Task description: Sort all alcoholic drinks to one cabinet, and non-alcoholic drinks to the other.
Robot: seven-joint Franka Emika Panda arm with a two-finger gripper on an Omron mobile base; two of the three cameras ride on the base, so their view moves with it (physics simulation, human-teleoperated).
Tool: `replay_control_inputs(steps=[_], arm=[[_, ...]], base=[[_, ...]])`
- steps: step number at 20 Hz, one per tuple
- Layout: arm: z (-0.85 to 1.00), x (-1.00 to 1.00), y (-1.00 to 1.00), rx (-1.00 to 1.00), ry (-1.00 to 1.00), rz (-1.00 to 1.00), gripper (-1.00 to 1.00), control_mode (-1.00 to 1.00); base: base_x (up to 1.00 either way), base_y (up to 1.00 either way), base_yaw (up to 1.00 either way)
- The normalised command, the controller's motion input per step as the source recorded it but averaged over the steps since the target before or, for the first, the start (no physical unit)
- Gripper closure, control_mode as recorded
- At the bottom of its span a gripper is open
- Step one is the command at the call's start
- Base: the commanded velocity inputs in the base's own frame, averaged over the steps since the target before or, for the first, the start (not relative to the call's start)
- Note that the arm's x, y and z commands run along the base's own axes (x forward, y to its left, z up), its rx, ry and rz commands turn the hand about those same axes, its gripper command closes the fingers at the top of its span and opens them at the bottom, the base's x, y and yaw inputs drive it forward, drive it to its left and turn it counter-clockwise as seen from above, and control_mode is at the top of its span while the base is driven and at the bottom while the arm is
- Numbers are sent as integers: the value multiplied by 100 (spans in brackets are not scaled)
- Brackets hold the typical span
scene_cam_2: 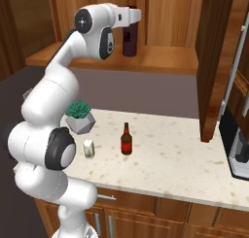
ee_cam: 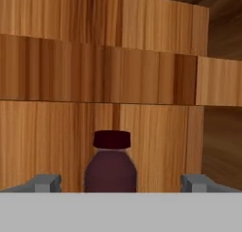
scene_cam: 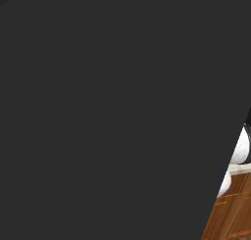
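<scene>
Wooden cabinet shelf (scene_cam_2: 160, 62) holds the purple bottle (ee_cam: 111, 167), centred between the spread gripper (ee_cam: 118, 182) fingertips.

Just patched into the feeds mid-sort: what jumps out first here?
The white arm reaches up to the open cabinet shelf, its open end effector lined up on either side of the purple bottle standing there. On the counter below, a beer bottle and a small white carton stand apart, near a potted plant. The left base view is mostly blocked by a dark panel.
</scene>
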Motion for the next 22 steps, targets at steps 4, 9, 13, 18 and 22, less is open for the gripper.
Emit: replay_control_inputs(steps=[4,9,13,18,22], arm=[[0,-50,0,0,0,0,-100,-100],[0,-62,0,0,0,0,-100,-100],[0,-71,0,0,1,0,-100,-100],[0,-75,0,0,4,0,-100,-100],[-3,-68,0,0,5,0,-100,-100]], base=[[0,0,0],[0,0,0],[0,0,0],[0,0,0],[0,0,0]])
